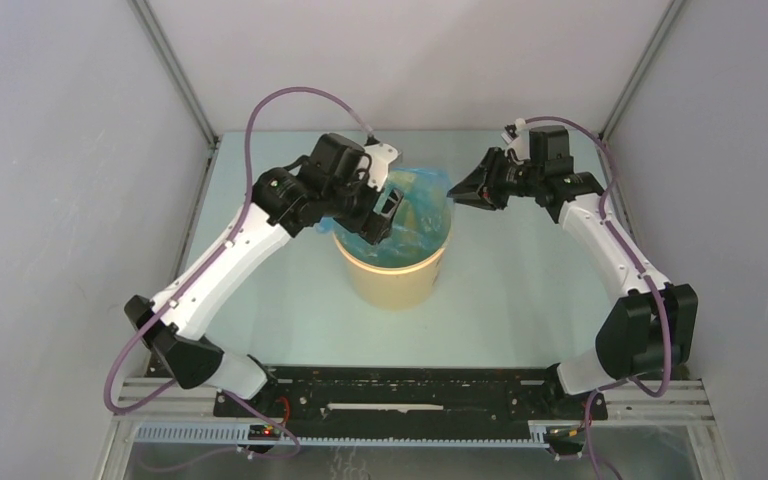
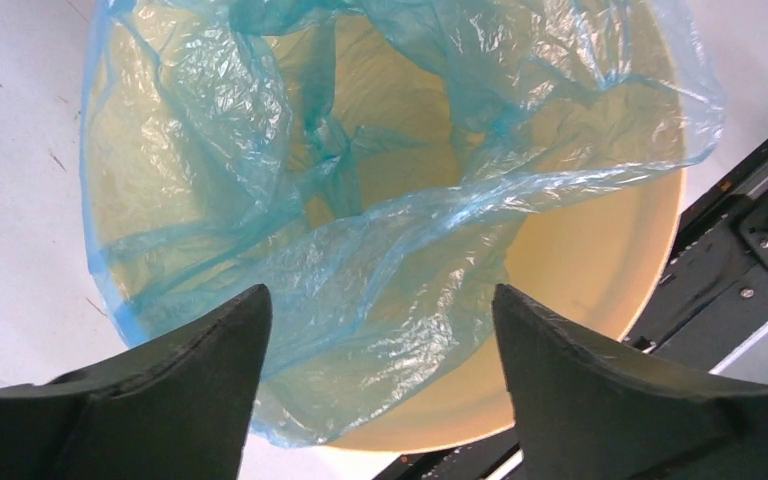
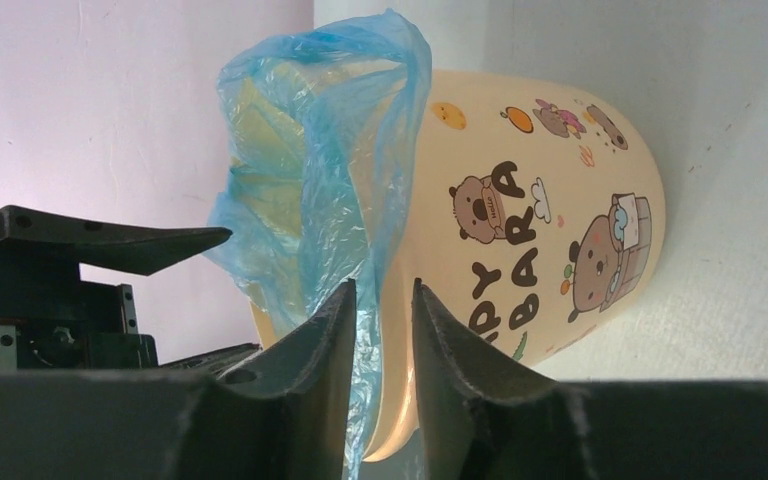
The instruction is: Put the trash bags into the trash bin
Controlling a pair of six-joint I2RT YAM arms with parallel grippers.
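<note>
Left gripper point(image 2: 380, 292): jaws wide apart, holding nothing, poised over the trash bin point(image 1: 395, 285). Trash bag point(image 2: 360, 250) lies directly beneath it, slumped into the mouth. Bin upright, long axis vertical, mouth up. Right gripper point(image 3: 382, 300), closer to the loose film: jaws narrowly apart, the bag's overhanging edge threading the gap at the rim, dead ahead. Pinch looks next.

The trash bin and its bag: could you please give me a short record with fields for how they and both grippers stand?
trash bin: pale yellow, upright on the table, cartoon bears printed on its side
trash bag: light blue, partly inside the bin, draped over its far rim; near rim bare
left gripper: open wide above the bin mouth
right gripper: at the rim, jaws narrowly apart, a bag fold between them; grip uncertain
</note>
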